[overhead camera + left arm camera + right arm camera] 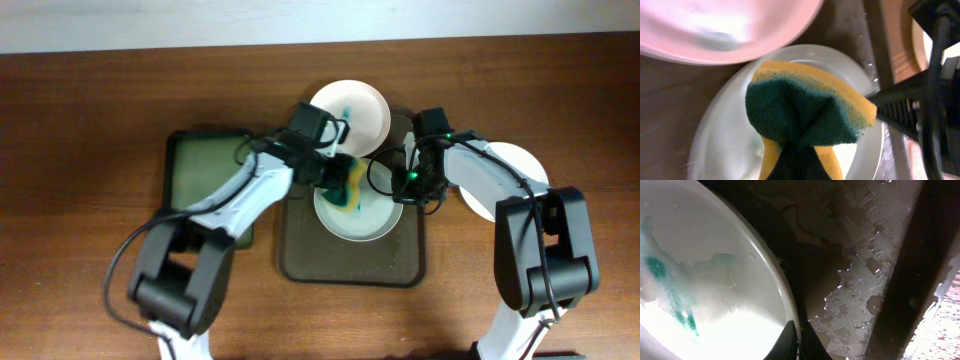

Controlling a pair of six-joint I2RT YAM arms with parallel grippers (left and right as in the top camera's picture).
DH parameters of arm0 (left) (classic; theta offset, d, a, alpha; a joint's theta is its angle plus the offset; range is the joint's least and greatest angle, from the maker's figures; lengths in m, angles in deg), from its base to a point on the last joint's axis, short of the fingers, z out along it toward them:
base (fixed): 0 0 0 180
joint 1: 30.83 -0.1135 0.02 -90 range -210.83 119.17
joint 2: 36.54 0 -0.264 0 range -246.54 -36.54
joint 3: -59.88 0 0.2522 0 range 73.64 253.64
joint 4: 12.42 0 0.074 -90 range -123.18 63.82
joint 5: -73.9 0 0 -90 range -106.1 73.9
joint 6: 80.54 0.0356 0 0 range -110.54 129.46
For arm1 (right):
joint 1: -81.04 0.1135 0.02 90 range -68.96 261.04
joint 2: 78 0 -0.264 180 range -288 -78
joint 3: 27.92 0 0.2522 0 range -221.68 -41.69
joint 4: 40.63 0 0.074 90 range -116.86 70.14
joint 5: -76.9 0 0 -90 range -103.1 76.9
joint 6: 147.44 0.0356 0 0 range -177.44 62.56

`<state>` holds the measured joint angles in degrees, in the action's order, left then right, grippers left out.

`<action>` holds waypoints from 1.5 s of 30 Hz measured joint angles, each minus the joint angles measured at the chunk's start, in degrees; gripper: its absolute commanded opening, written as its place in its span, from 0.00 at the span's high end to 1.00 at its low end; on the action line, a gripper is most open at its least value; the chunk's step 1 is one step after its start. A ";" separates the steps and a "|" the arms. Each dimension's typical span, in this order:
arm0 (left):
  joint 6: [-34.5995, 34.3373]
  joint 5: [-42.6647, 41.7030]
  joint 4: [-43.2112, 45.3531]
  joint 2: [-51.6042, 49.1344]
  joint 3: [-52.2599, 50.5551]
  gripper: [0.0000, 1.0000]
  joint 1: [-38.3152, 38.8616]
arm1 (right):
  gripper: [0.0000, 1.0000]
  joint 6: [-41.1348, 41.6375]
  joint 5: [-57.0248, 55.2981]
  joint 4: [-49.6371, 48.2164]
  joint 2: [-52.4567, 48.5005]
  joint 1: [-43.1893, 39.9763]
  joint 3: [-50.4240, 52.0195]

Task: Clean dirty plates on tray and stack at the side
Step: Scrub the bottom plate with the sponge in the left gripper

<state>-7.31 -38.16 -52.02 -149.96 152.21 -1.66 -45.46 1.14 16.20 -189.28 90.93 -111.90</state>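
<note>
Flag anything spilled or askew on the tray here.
Water lies in patches on the tray floor beside the plate being washed, which carries teal smears. A second teal-smeared plate overhangs the tray's far edge. Nothing looks damaged.

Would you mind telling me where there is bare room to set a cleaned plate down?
Free: the wood right of the side plate, the wood left of the green tray, and the front strip of the brown tray below the soapy plate. Crowded: the tray's back, where left gripper, right gripper, sponge and stained plate meet.
</note>
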 measured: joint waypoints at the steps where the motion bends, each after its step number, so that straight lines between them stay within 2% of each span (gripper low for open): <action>1: -1.16 -1.73 2.05 -2.43 0.00 1.00 1.25 | 0.96 -0.20 0.04 0.02 0.00 0.00 0.00; 4: -3.65 -5.25 8.09 -8.35 0.68 1.00 5.29 | 0.96 -0.42 0.09 0.04 0.00 0.02 0.00; 7: -6.67 -1.84 4.26 -9.25 2.84 1.00 5.60 | 0.96 -0.42 0.24 0.07 0.00 0.02 0.00; 9: -8.17 4.04 -4.90 -9.49 6.93 1.00 5.22 | 0.96 -0.42 1.55 -0.59 -0.11 1.05 0.13; 10: -8.17 10.27 -12.24 -9.81 10.29 1.00 4.81 | 0.96 -0.39 2.51 -0.76 -0.22 1.60 0.22; 11: -8.09 17.00 -16.02 -9.97 12.20 1.00 4.22 | 0.96 -0.39 2.67 -0.76 -0.22 1.62 0.22; 13: -7.45 26.21 -20.11 -10.14 13.46 1.00 3.65 | 0.96 -0.44 3.30 -0.96 -0.33 1.62 0.24; 16: -6.62 28.20 -20.00 -10.23 13.51 1.00 3.76 | 0.96 -0.39 3.50 -0.98 -0.33 1.62 0.26; 18: -3.76 23.37 -17.81 -10.43 13.40 1.00 3.13 | 0.96 -0.42 3.26 -0.92 -0.33 1.60 0.26; 21: -0.17 6.82 -9.62 -12.48 13.27 1.00 1.55 | 0.96 -0.13 1.38 0.24 -0.09 0.31 0.26; 24: 0.76 -6.27 -4.68 -14.45 13.27 1.00 5.07 | 0.96 -0.13 0.85 0.44 0.00 0.17 0.26; 28: 0.74 -9.53 -4.74 -14.80 13.27 1.00 6.49 | 0.96 -0.13 0.85 0.48 0.00 0.17 0.26; 30: 0.79 -9.01 -7.56 -14.84 13.60 1.00 6.03 | 0.96 -0.13 1.29 0.68 0.00 0.24 0.28; 32: 1.14 -5.42 -15.45 -14.82 15.52 1.00 4.66 | 0.96 -0.15 2.91 0.33 -0.07 1.05 0.52; 34: 1.22 5.92 -25.35 -14.27 18.67 1.00 1.25 | 0.96 -0.22 3.82 -0.07 -0.22 1.68 0.55; 38: 1.40 20.96 -30.14 -14.23 21.42 1.00 -0.07 | 0.96 -0.24 4.35 -0.44 -0.33 1.70 0.55; 43: 0.04 23.39 -31.30 -13.38 21.38 1.00 0.24 | 0.96 -0.24 4.79 -0.74 -0.44 1.84 0.55; 45: -0.44 26.91 -32.85 -7.58 20.57 1.00 -0.87 | 0.96 -0.24 4.50 -0.39 -0.44 1.84 0.55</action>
<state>-7.75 -11.25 -84.88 -157.55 172.77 -2.54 -45.70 5.65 15.81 -189.72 92.76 -111.35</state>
